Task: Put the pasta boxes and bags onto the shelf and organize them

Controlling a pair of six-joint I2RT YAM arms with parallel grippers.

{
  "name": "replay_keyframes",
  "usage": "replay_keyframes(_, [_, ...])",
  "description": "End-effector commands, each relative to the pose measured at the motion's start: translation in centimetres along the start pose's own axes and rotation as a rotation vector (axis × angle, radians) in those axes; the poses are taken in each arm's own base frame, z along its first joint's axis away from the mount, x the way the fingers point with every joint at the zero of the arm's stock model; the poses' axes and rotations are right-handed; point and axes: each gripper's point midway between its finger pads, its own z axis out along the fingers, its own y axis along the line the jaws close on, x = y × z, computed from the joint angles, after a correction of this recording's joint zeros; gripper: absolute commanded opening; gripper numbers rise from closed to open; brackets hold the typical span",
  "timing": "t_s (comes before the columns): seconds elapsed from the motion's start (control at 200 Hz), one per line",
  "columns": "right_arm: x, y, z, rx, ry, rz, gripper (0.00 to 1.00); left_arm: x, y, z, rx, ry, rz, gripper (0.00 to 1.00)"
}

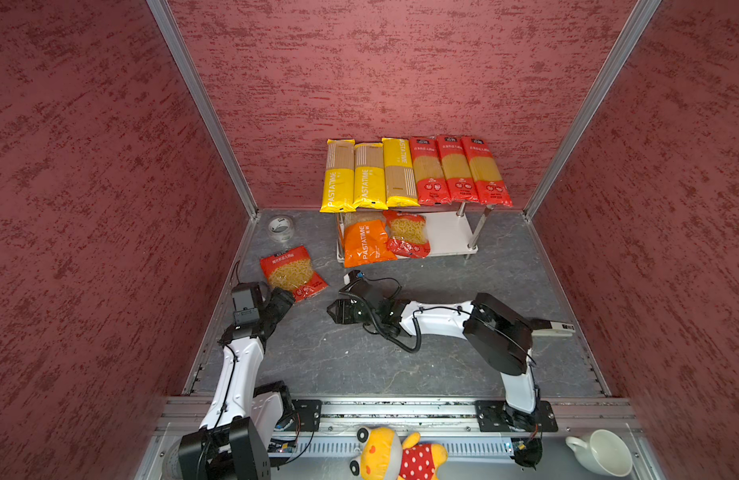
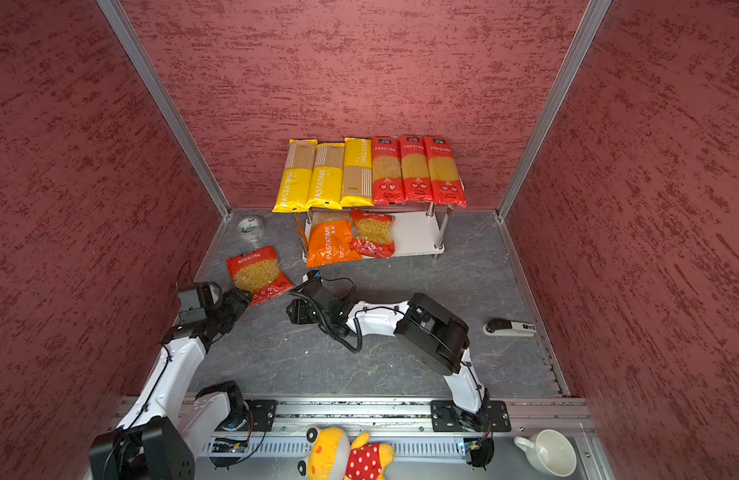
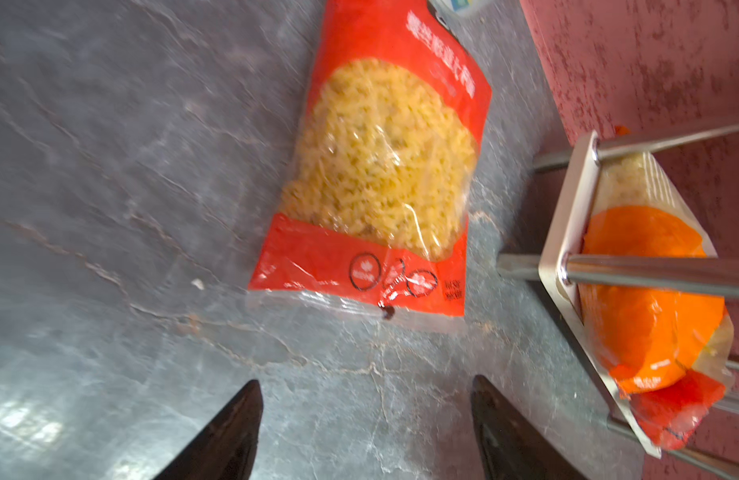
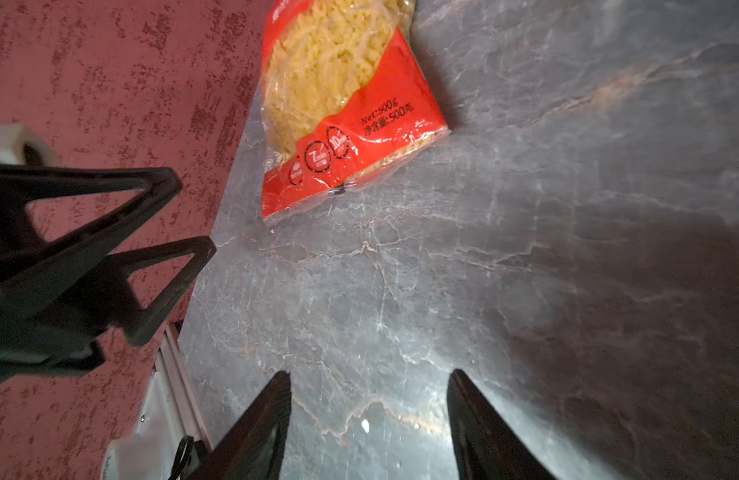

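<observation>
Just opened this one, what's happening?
Six long yellow and red spaghetti packs lie atop the white two-tier shelf; an orange pasta bag and a red pasta bag sit on its lower board. A second red pasta bag lies on the grey table; the open left hand is beside it, the open right hand nearby.

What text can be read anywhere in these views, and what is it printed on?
"PASTATIME": yellow packs, one of the three turned the other way round.
"PASTATIME": orange bag.
"500g", "净含量:500克", and "7" and "10" in circles: loose red bag.
Other Chinese print on the red packs, the loose red bag and the other red bag: too small or blurred to read.
</observation>
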Motion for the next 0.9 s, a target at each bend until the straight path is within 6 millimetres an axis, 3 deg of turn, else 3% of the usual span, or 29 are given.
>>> replay_keyframes(0.0, [-2.5, 2.0, 0.9, -0.082, -0.085, 0.103, 0.62, 0.6, -1.1, -0.2, 0.037, 0.003, 0.034, 0.78])
replay_keyframes(0.18, [-3.8, 0.0, 3.5, -0.038, -0.132, 0.218, 0.62, 1.1, -2.6, -0.9, 0.069, 0.020, 0.080, 0.79])
replay_keyframes(0.406, [-5.5, -3.3, 6.2, 0.015, -0.182, 0.355, 0.60, 0.7, -6.5, -2.8, 0.148, 0.022, 0.170, 0.79])
replay_keyframes(0.566, [-6.2, -3.0, 8.8, 0.003, -0.167, 0.374, 0.58, 1.1, -6.7, -3.2, 0.141, 0.038, 0.200, 0.79])
replay_keyframes(0.721, [-6.4, -3.2, 11.0, 0.006, -0.170, 0.419, 0.55, 1.4, -8.1, -4.4, 0.185, 0.035, 0.225, 0.79])
replay_keyframes(0.822, [-6.4, -3.1, 12.1, -0.003, -0.168, 0.435, 0.48, 1.7, -8.3, -4.9, 0.189, 0.024, 0.250, 0.79])
replay_keyframes(0.892, [-6.6, -3.2, 12.3, -0.009, -0.180, 0.445, 0.37, 1.9, -8.3, -5.1, 0.180, 0.022, 0.275, 0.79])
